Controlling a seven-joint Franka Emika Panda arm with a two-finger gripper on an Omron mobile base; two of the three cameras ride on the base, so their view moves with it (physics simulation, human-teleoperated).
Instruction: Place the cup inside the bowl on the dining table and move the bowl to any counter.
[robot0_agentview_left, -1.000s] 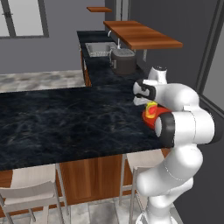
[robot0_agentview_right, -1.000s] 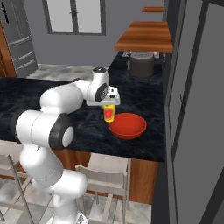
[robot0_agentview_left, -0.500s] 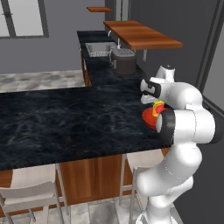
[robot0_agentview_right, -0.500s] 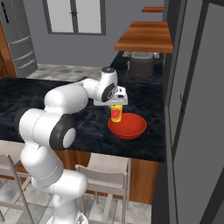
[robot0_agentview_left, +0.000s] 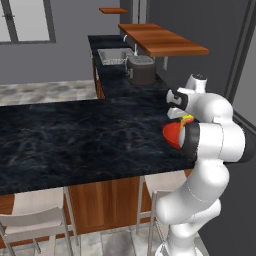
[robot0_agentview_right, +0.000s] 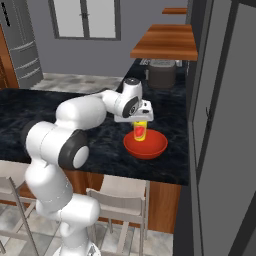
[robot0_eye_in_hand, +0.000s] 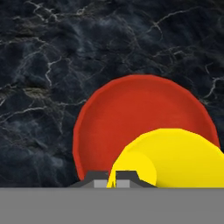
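The small yellow cup (robot0_agentview_right: 141, 131) with its red mark hangs upright in my gripper (robot0_agentview_right: 140, 123), which is shut on it, directly over the wide red bowl (robot0_agentview_right: 145, 146). In the right base view the cup's base sits at about the bowl's rim height. The bowl rests near the right end of the black dining table (robot0_agentview_right: 45, 115). In the left base view my arm hides most of the bowl (robot0_agentview_left: 171, 134), and a bit of the cup (robot0_agentview_left: 187, 119) peeks out above it. The hand view looks down on the cup (robot0_eye_in_hand: 175, 159) above the bowl (robot0_eye_in_hand: 131, 113).
A dark grey cooker pot (robot0_agentview_right: 162, 73) stands on the black counter (robot0_agentview_left: 112, 75) beyond the table, under a wooden shelf (robot0_agentview_right: 165, 42). A sink (robot0_agentview_left: 112, 55) lies further back. Pale stools (robot0_agentview_left: 35, 217) stand along the table's near edge. A tall grey cabinet wall (robot0_agentview_right: 220, 125) rises to the right.
My gripper has carried the cup rightward along the table, from beside the bowl to a spot over its middle. The bowl has stayed in place.
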